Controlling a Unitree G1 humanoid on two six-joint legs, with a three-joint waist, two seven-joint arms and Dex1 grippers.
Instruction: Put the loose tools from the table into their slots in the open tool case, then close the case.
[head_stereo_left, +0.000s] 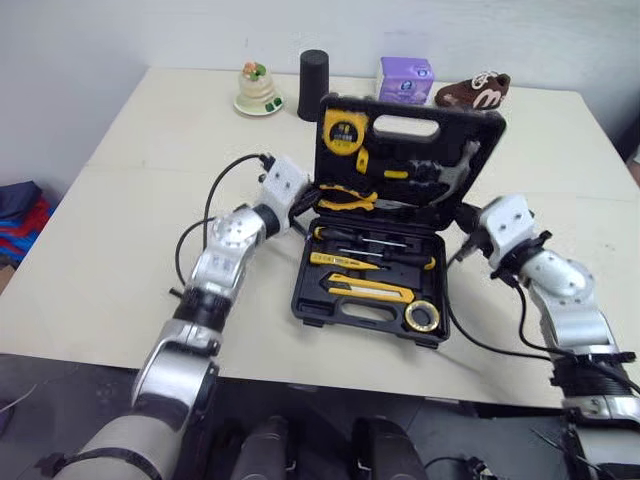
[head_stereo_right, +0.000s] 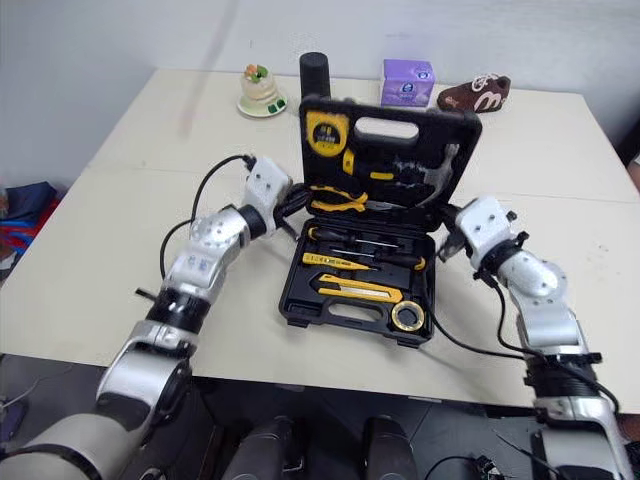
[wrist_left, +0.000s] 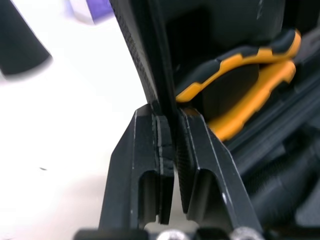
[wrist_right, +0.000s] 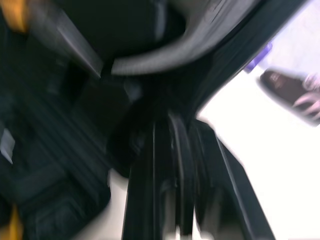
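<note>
The open tool case (head_stereo_left: 310, 300) sat on the near middle of a pale table (head_stereo_left: 130, 200). Its base lay flat and its lid stood raised behind the base, leaning slightly back.

In the lid, a yellow tape measure (head_stereo_left: 340, 131) sat at the top corner on the robot's left. A hammer (head_stereo_left: 450, 170) lay on the right, and yellow-handled pliers (head_stereo_left: 348, 198) lay along the bottom. In the base, screwdrivers (head_stereo_left: 365, 243) lay side by side at the back. A yellow utility knife (head_stereo_left: 370, 288) lay in front of them, and a yellow and black roll of tape (head_stereo_left: 424, 315) sat in the front right corner.

The left gripper (head_stereo_left: 305, 207) was at the lid's left edge, low down near the hinge. In the left wrist view its fingers (wrist_left: 200, 145) were pressed together on that edge, one on each side of the thin wall, just beside the pliers. The right gripper (head_stereo_left: 463, 228) was at the lid's right edge, also low down. The right wrist view was blurred, but it had a grip on that edge.

Four things stood along the far side of the table, behind the case. From the robot's left they were a small cake on a plate (head_stereo_left: 258, 88), a black cylinder (head_stereo_left: 313, 83), a purple box (head_stereo_left: 405, 80) and a brown shoe. Blue and red cloth (head_stereo_left: 20, 215) lay on the floor to the left of the table.
</note>
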